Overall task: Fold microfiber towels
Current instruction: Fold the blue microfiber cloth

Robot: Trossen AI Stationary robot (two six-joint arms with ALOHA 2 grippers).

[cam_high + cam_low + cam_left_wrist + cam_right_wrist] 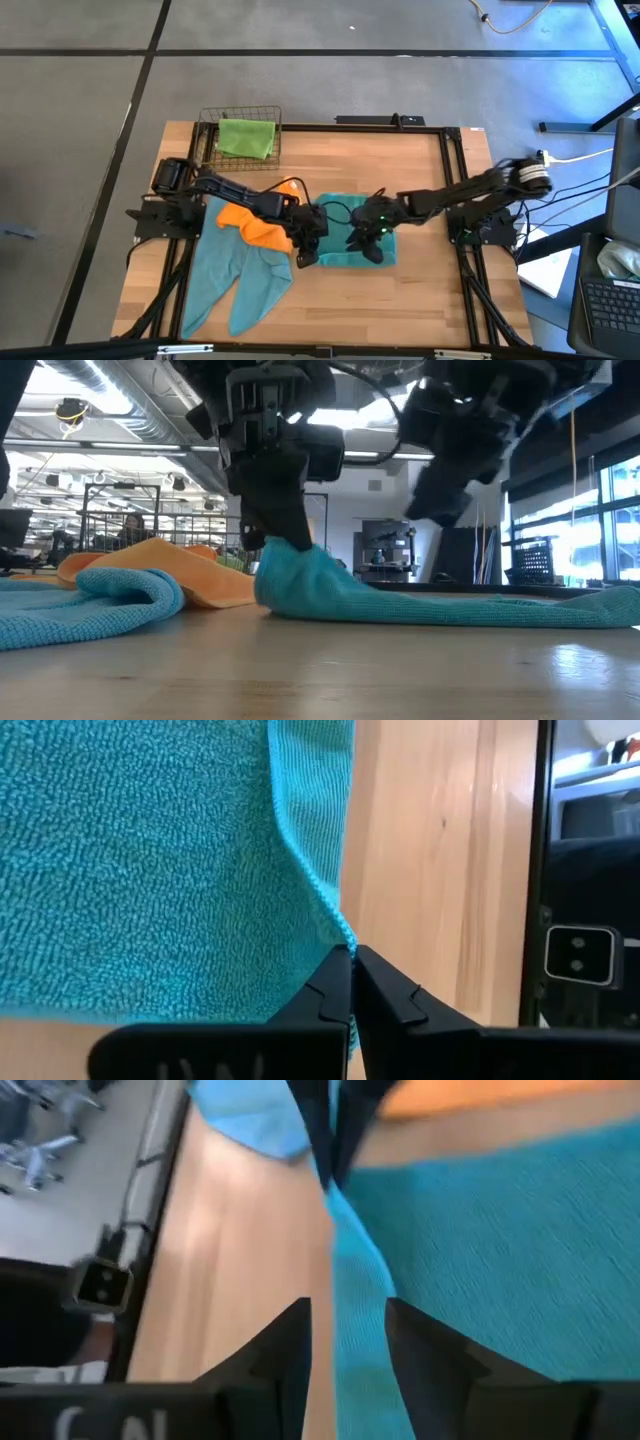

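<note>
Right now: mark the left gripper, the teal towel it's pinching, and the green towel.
left gripper (352, 970), left wrist view, between its shut fingertips.
teal towel (150, 870), left wrist view, flat terry face.
green towel (246, 137), high view, its middle, in the wire basket.

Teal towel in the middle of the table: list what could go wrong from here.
1. The left gripper is shut on only the very edge of the teal towel; the thin pinch may slip when lifted.
2. The right gripper is open, hovering above the towel without gripping it, so a lift now would probably raise one side only and skew the fold.
3. The orange towel lies right beside the pinch and could be dragged along.
</note>
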